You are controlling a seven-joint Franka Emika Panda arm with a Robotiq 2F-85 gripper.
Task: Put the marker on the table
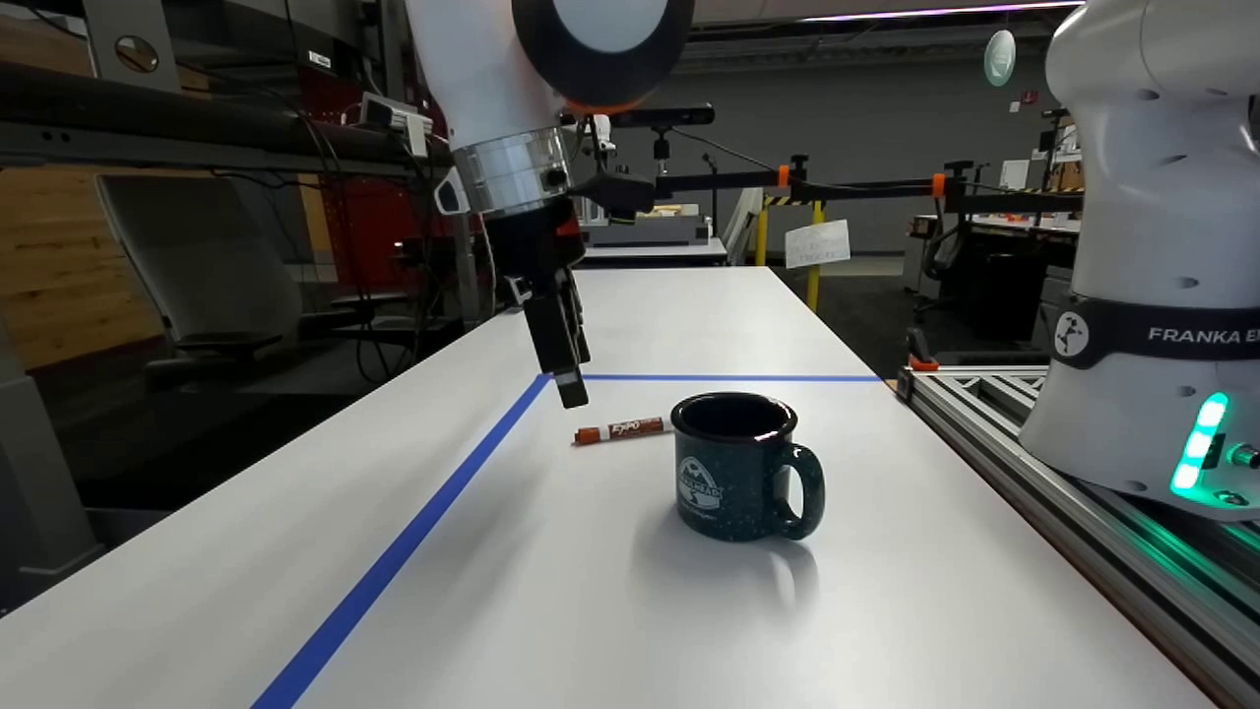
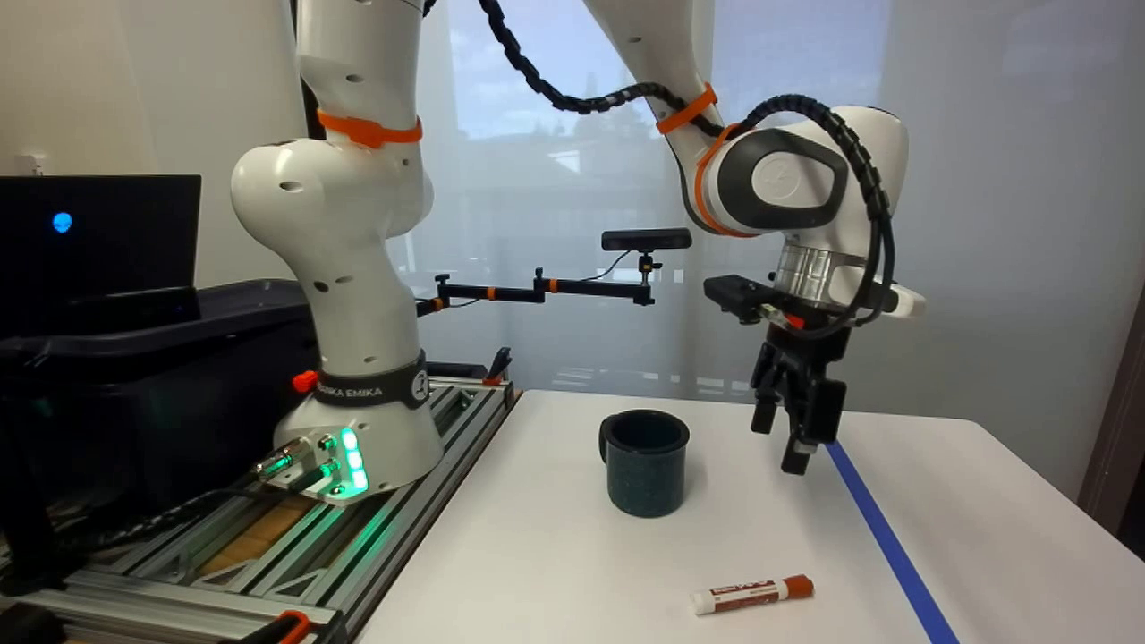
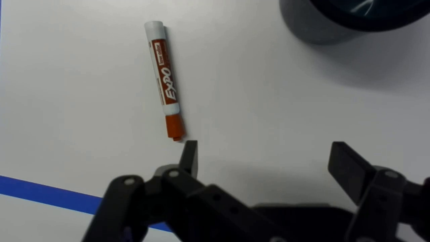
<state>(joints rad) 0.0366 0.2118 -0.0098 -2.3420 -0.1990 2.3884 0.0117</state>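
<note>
The marker is a white and reddish-brown Expo pen with a reddish-brown cap. It lies flat on the white table (image 1: pixel 551 620), beside the mug, in both exterior views (image 1: pixel 622 430) (image 2: pixel 753 595). In the wrist view the marker (image 3: pixel 163 77) lies at upper left, its cap near the left fingertip in the picture. My gripper (image 3: pixel 264 144) is open, with only bare tabletop showing between its fingers. In both exterior views the gripper (image 1: pixel 573 392) (image 2: pixel 787 447) hangs above the table, apart from the marker and the mug.
A dark teal mug (image 1: pixel 733 473) stands upright near the marker, its handle toward the robot base. It also shows in an exterior view (image 2: pixel 646 465) and the wrist view (image 3: pixel 326 23). Blue tape lines (image 1: pixel 423 522) mark the table. The robot base (image 2: pixel 367 438) stands beside the table edge.
</note>
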